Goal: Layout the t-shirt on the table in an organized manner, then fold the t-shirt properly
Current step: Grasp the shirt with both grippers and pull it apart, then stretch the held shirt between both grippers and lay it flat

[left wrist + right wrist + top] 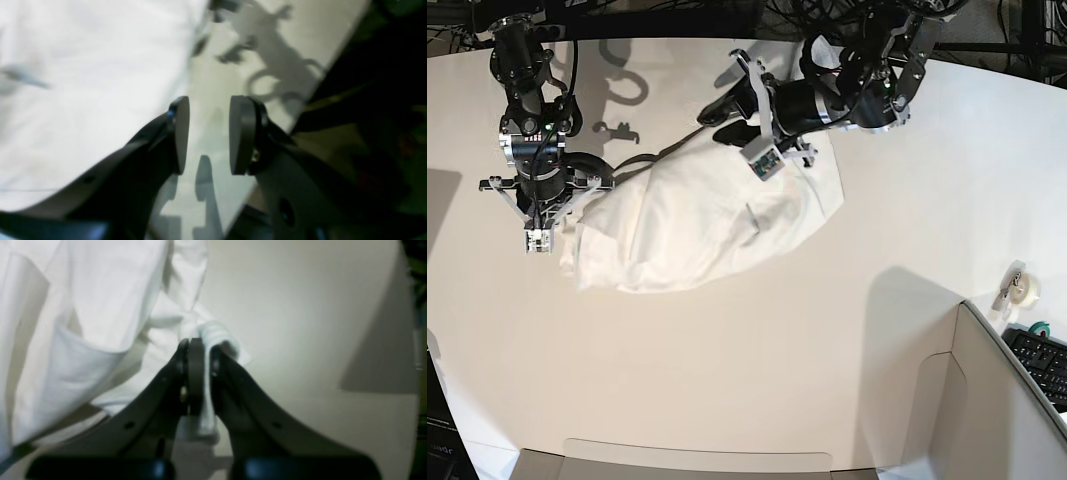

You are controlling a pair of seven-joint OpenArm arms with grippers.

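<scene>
The t-shirt [717, 215] lies rumpled on the table [727, 380] with its plain white side up, stretched from upper right to lower left. In the right wrist view my right gripper [204, 346] is shut on a bunched fold of the t-shirt [100, 306], and cloth pokes out past the fingertips. In the base view that gripper [552, 205] sits at the shirt's left end. My left gripper [209, 110] is open with nothing between its pads, hovering over bare table [213, 83] just beside the shirt's edge [83, 83]. It hangs near the shirt's upper part [719, 112] in the base view.
Grey cardboard box walls [997, 400] stand at the lower right, and a flap [697, 462] lies along the front edge. A tape roll [1025, 288] and a keyboard [1042, 355] sit at the right. The table's curved edge [300, 110] runs close to the left gripper.
</scene>
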